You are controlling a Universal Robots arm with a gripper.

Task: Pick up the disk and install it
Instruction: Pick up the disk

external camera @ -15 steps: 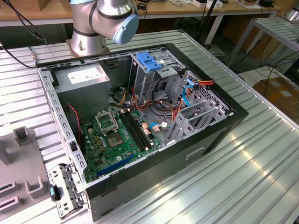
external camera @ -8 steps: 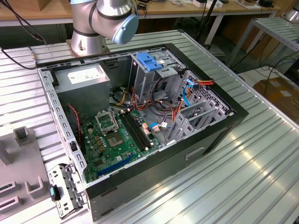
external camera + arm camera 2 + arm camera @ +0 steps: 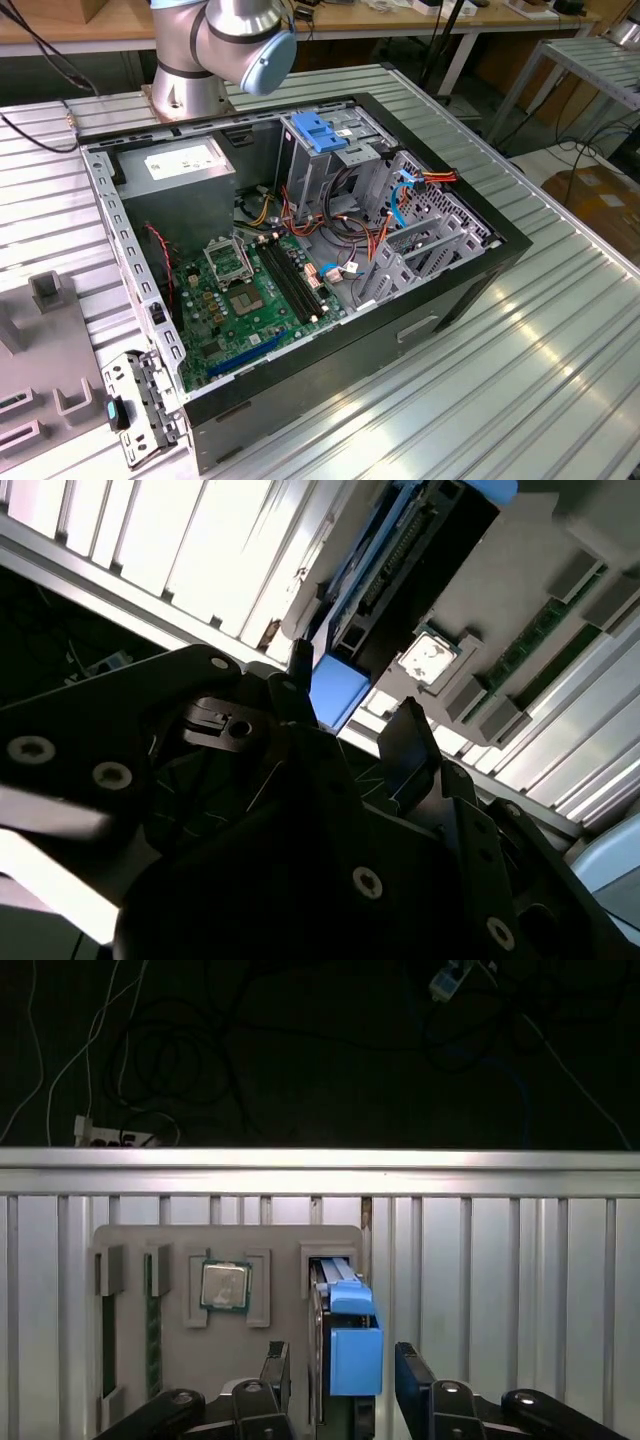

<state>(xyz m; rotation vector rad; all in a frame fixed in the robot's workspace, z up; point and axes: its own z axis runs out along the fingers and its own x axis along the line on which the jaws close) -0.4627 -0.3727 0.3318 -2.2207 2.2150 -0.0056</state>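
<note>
in the first wrist view the end effector (image 3: pixel 342 1355) is part open. one finger (image 3: pixel 279 1368) is on each side of the disk (image 3: pixel 345 1305), and a thin gap shows between each finger and it. it holds nothing.

the disk stands on its edge in a slot of a grey tray (image 3: pixel 280 1242). a blue rail runs along the edge that faces the camera. in the second wrist view the blue end of the rail shows between the two dark fingers (image 3: pixel 408 735).

just beside the disk, in its own pocket of the tray, lies a square chip (image 3: pixel 225 1286). further along the tray two green memory sticks (image 3: pixel 152 1330) stand in slots. the tray lies on the ribbed metal counter (image 3: pixel 500 1260). past the counter's edge the floor is dark, with loose cables (image 3: pixel 150 1060) on it.

in the exterior view a part of the tray (image 3: pixel 60 350) shows at the exterior view's left, near the camera. next to it the open case (image 3: pixel 400 330) lies on its side on the counter. inside it are a green board (image 3: pixel 250 290), a grey power box (image 3: pixel 185 170) and a metal cage with a blue bracket (image 3: pixel 318 130) on top. behind the case stands the arm (image 3: pixel 225 40).
</note>
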